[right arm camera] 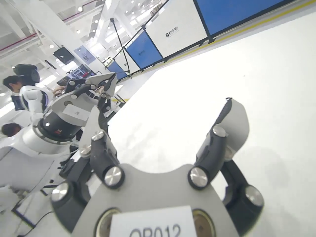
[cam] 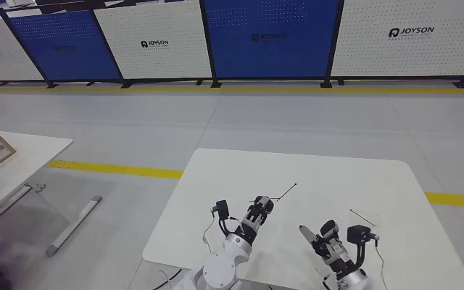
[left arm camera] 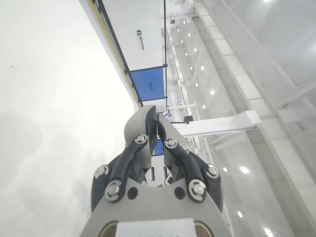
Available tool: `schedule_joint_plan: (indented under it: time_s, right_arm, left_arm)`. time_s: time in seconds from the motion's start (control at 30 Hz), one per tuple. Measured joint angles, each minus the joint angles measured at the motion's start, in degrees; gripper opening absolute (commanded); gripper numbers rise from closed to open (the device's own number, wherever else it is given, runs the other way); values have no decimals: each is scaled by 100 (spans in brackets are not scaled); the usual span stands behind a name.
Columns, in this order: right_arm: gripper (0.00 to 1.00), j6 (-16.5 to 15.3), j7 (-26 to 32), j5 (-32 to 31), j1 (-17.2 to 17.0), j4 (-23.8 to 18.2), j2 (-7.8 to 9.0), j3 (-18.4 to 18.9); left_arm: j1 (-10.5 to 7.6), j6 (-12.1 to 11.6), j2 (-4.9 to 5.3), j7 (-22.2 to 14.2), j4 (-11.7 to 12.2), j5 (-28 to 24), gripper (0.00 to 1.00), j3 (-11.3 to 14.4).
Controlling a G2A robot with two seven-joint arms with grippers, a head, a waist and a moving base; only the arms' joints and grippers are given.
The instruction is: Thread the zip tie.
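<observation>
On the left half of the white bench (cam: 217, 188), close to its near edge, the left pincer (cam: 262, 205) is closed tight on one end of the zip tie (cam: 284, 193). In the left wrist view its two dark pads (left arm camera: 151, 124) are pressed together at the tip of the pincer (left arm camera: 156, 119), and the thin black tie (left arm camera: 164, 38) sticks out sideways to the right of them. In the top view the tie slants away from the pincer, far and to the right, over the middle of the bench. In the right wrist view the same left pincer (right arm camera: 109, 81) appears with the tie (right arm camera: 121, 45) rising from it clear of the bench, its free end slightly thicker.

Further right, also near the bench's near edge, the right pincer (cam: 319, 230) is spread wide with nothing between its fingers. Its own wrist view shows the pincer (right arm camera: 163, 109) with bare bench surface in the broad gap between them. The two pincers are well apart, and the right one does not touch the tie.

To the right again, a second thin dark strip (cam: 363, 217) lies flat on the bench just beyond the right arm, touched by neither pincer; it seems to be another tie, though it is too small to be certain
</observation>
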Motion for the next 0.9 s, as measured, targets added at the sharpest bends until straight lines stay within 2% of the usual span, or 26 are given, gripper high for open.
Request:
schedule_joint_plan:
  time_s: [0.27,0.4,0.5,0.57,0.9]
  right_arm:
    - [100,-2,110,20,-1,2,0,-2]
    - [100,39,597,-178,121,95,16,-84]
    - [100,266,876,-424,250,166,11,-167]
    - [100,375,795,-501,298,178,2,-189]
    - [100,416,783,-393,306,220,-8,-202]
  left_arm:
    - [-2,2,-1,-10,2,-16,0,3]
    - [-37,18,-24,-181,-69,-277,0,37]
    - [-11,47,-25,-386,-165,-317,0,100]
    - [9,98,-19,-461,-191,-273,0,117]
    - [-12,171,-17,-529,-144,-171,0,158]
